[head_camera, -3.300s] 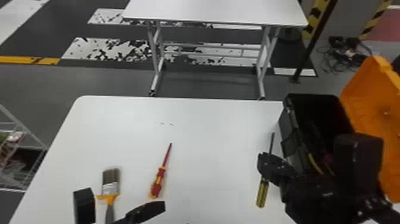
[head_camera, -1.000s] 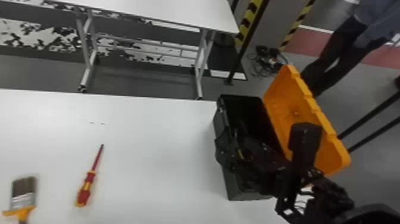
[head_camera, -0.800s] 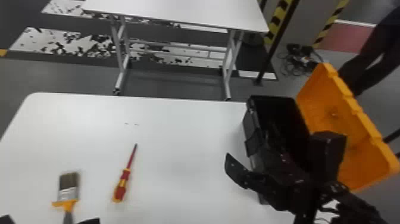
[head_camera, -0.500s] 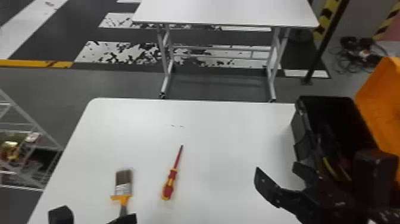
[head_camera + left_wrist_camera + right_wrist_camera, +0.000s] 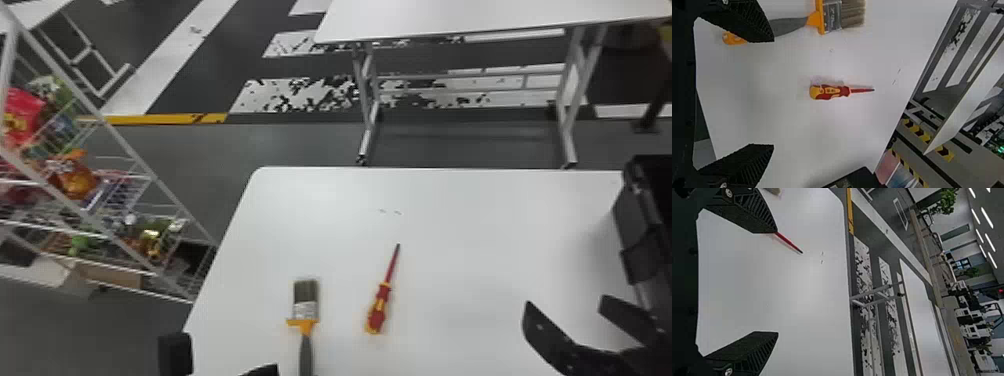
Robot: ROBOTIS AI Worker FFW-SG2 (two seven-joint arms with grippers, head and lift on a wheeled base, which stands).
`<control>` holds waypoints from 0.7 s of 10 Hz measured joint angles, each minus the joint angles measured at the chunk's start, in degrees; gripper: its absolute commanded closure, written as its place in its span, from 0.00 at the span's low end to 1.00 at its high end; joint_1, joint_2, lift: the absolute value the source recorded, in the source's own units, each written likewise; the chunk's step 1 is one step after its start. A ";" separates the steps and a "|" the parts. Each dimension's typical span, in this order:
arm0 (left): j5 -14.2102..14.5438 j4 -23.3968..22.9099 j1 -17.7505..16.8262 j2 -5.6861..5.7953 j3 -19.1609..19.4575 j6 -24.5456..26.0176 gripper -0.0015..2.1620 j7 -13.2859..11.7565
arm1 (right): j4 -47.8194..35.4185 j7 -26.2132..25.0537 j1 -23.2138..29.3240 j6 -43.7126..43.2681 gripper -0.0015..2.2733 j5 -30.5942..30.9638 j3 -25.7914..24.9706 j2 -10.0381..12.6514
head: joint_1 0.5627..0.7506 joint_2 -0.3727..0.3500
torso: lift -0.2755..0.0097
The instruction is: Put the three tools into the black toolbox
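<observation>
The white tbl (image 5: 475, 210) is the biggest thing here. Clock times go from its middle, in the head view, w/ 12 at the far edge. The black toolbox (image 5: 645, 220) is at 3 o'clock. The L gripper (image 5: 773, 92) is low at 8 o'clock, jaws wide apart w/ nothing in them. The R gripper (image 5: 777, 281) is betw. 3 and 4 o'clock, near the box, also open and empty. The paintbrush (image 5: 306, 320) lies flat at 8 o'clock, bristles to 12. The red screwdriver (image 5: 382, 300) lies flat near the middle, at 8 o'clock too, tip to 1.

Two tools are out, so 1 of 3 is prob. in the box. Next job is prob. the screwdriver, maybe w/ the R gripper, as it's nearer the box. Best to grab the fat handle, not the thin rod: 1 finger each side, down low, squeeze, then straight up. Mustn't bump the brush.
</observation>
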 measured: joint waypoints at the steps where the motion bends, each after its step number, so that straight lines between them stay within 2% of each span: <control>1: 0.37 -0.53 -0.96 -0.30 2.45 3.80 0.02 1.09 | 0.39 0.24 -0.07 -0.50 0.03 0.20 0.09 -0.12 | 0.70 1.00 | 0.79; 4: 0.00 -0.67 -5.44 -0.49 6.46 15.37 0.02 4.44 | 1.37 0.87 -0.11 -1.38 0.04 0.52 0.01 -0.35 | 0.70 1.00 | 0.79; 5: -0.40 -0.64 -7.32 -0.33 6.72 20.44 0.02 5.02 | 1.57 0.87 -0.11 -1.56 0.04 0.69 0.01 -0.39 | 0.70 1.00 | 0.79; 6: -0.80 -0.70 -9.83 -0.25 7.09 27.75 0.02 5.11 | 1.76 0.87 -0.11 -1.85 0.04 0.85 0.03 -0.40 | 0.70 1.00 | 0.79; 7: -1.05 -0.93 -11.49 -0.18 7.30 31.81 0.02 5.28 | 1.88 0.87 -0.08 -2.13 0.04 1.04 0.08 -0.40 | 0.70 1.00 | 0.79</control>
